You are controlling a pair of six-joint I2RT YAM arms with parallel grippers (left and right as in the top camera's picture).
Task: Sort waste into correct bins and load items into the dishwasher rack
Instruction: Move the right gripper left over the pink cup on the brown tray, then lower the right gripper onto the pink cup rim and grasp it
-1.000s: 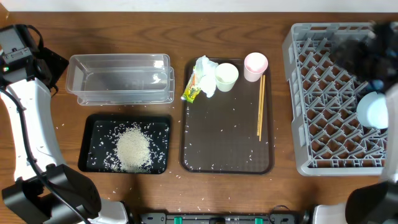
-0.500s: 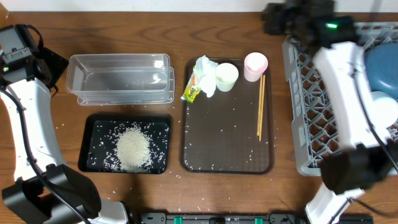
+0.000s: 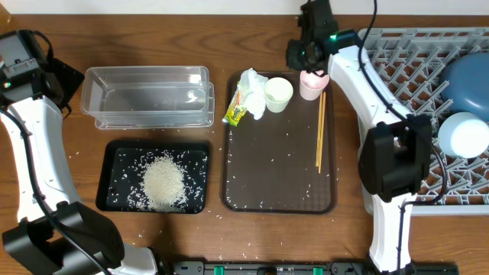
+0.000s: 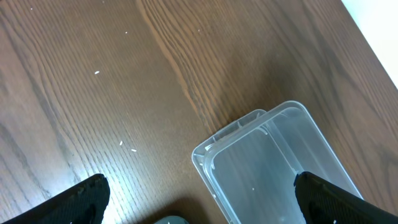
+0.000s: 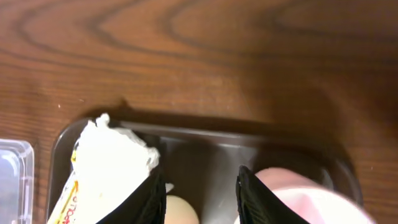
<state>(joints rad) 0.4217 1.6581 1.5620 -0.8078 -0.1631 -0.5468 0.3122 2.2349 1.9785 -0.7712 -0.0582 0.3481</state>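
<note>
Now: R gripper at pink cup

R gripper (image 5: 199, 196), 2 fingers apart, empty, hovers at far edge of brown tray (image 3: 279, 176), just beside pink cup (image 3: 314, 79). White cup (image 3: 278, 93), tissue (image 3: 252, 85) and wrapper (image 3: 237, 112) lie left of it. Plate (image 3: 467, 76) and bowl (image 3: 464, 135) in rack (image 3: 397, 46), far right. L gripper (image 4: 199, 202) spread wide, empty, near clear tub (image 3: 145, 95).

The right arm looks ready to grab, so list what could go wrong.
1. The open right claw hangs over the small white cup and small pink cup, standing close together; a finger could tip either.
2. The crumpled white paper tissue sits right beside the white cup and might get pinched too.
3. The thin wooden chopsticks end beside the pink cup and could be knocked.
</note>
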